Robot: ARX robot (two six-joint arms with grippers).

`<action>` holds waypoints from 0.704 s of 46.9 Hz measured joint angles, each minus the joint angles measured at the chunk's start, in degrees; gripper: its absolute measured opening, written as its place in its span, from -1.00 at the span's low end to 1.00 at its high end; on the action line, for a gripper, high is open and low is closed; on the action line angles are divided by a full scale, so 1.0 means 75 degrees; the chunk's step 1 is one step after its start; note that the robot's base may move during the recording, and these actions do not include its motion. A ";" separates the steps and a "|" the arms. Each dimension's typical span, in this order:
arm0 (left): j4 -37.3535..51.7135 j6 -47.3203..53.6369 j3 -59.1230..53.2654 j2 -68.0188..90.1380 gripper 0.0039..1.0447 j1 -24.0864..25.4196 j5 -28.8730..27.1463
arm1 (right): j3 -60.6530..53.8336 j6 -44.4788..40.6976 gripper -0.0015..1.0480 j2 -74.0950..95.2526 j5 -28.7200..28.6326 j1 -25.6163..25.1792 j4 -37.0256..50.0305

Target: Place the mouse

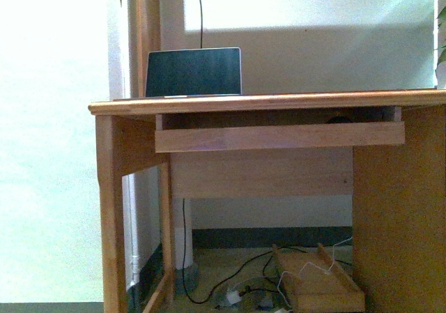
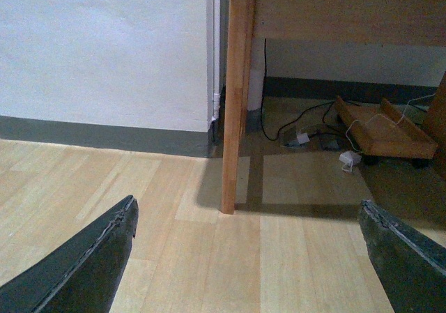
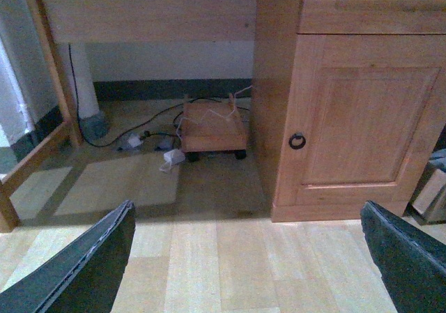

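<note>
Mouse sits in the tray, both claws empty

Nearest to the cameras are the two claws. The left claw has its two dark fingers wide apart, and between them I see only the wooden floor; it holds nothing and touches nothing. The right claw is the same: fingers far apart, only floor between them. Both hang low and point towards the foot of the desk, so I judge that no grasp is begun.

A little further, the left wrist view shows the desk leg standing on the floor. The right wrist view shows the cupboard door with its ring handle. Under the desk lie loose cables and a low wooden stand.

Higher and further, in the front view, a pull-out tray hangs just below the worktop. Only a small dark dome shows over the tray's front board, near its right end. I take this for the mouse, but most of it is hidden. It probably lies there because the tray is its storage place. Placing it would then require one arm to rise to the tray.

Furthest, a laptop stands open at the back left of the worktop, well apart from the mouse.
</note>
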 joint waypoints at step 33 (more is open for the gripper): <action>0.0000 0.0000 -0.0003 0.0000 0.86 0.0000 0.0000 | 0.0000 0.0000 0.86 0.0000 0.0003 0.0000 0.0000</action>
